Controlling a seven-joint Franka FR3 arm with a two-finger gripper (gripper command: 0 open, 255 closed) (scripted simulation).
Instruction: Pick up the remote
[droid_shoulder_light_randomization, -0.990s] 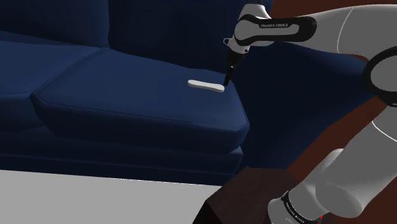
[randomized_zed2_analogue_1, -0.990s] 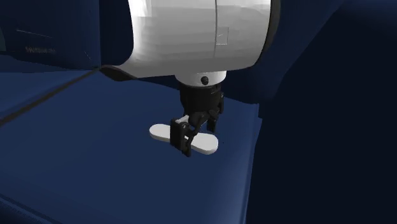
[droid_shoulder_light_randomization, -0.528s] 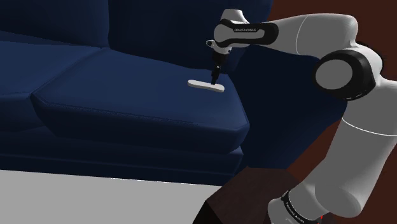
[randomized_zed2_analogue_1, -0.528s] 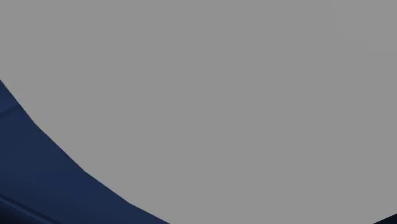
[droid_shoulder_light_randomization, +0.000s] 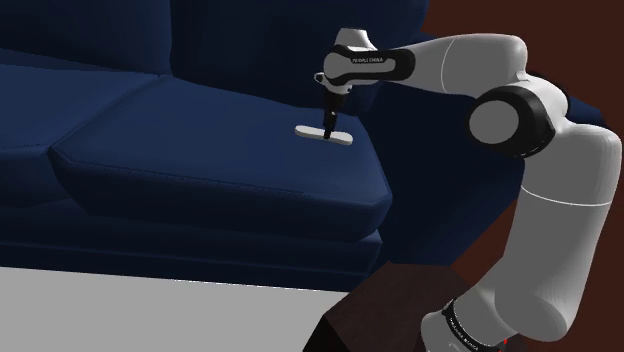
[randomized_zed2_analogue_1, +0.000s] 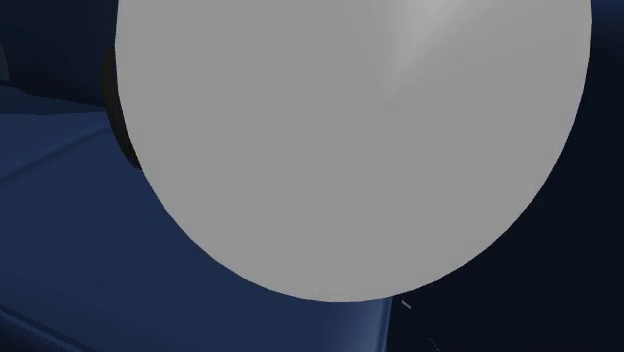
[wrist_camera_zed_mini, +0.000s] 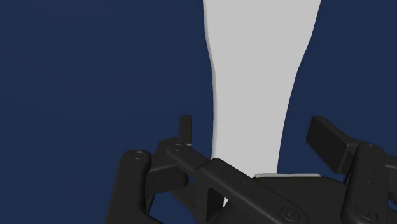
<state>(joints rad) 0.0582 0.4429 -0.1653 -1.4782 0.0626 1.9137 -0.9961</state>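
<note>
My black fingers (wrist_camera_zed_mini: 331, 143) stand apart astride the narrow waist of the flat white remote (wrist_camera_zed_mini: 254, 95), touching neither side. It lies flat on the navy sofa seat cushion (droid_shoulder_light_randomization: 200, 140). If I close off-centre, I judge the slim body could twist and slip free.
</note>
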